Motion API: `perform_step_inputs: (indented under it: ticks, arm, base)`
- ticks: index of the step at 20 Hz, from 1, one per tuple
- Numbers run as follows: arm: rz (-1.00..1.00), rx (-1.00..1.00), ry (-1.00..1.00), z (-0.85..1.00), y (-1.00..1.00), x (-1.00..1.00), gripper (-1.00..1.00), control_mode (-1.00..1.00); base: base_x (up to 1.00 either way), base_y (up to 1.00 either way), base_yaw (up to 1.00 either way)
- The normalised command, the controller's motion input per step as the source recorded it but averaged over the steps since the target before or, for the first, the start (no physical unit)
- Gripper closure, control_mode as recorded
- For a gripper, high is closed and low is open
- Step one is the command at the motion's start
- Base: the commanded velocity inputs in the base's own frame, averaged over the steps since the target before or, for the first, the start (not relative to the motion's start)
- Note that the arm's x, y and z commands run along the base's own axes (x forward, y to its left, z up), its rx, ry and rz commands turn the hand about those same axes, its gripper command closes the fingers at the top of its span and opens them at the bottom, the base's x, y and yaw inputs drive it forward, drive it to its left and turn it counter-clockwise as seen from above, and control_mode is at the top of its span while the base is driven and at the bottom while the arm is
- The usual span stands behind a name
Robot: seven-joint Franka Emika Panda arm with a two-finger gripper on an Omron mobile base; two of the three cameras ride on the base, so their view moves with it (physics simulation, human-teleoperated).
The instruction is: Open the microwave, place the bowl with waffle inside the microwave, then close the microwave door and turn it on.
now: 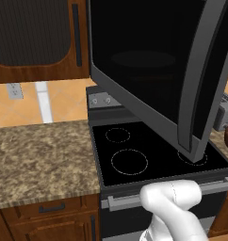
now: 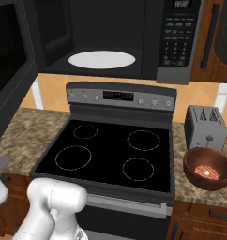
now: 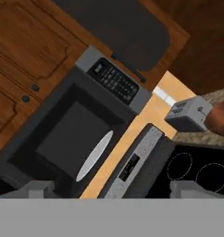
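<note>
Microwave (image 2: 110,40) over stove (image 2: 110,152), microwave door (image 1: 153,66) swung wide open. Bowl with waffle (image 2: 208,168) on bench (image 2: 202,194) by toaster (image 2: 205,127). Pincer (image 3: 111,189) spread wide, empty, facing the cavity, well apart from bowl.

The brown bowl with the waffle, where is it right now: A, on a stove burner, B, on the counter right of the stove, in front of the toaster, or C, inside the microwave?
B: the brown bowl sits on the granite counter in front of the toaster, right of the stove.
</note>
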Motion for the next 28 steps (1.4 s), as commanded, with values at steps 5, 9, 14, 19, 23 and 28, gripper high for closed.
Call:
perform_step_inputs:
  ticks: [5,9,14,19,23,28]
  arm:
    - [-0.01,0.41,0.40,-0.32,-0.63,0.69,-1.00,-1.00]
    - [-0.02,0.43,0.42,-0.47,-0.83,0.61,-1.00,-1.00]
    - [-0.10,0.24,0.24,-0.59,-0.87,0.33,-1.00,-1.00]
    - [-0.13,0.12,0.24,-0.74,-0.78,0.50,-1.00,-1.00]
    - [-0.20,0.04,0.27,-0.79,-0.65,0.51,-1.00,-1.00]
    - [-0.09,0.01,0.10,-0.62,-0.65,0.37,-1.00,-1.00]
  base:
    - [0.00,0.00,0.00]
    - [0.00,0.00,0.00]
    - [0.00,0.00,0.00]
    - [0.00,0.00,0.00]
    - [0.00,0.00,0.00]
    - [0.00,0.00,0.00]
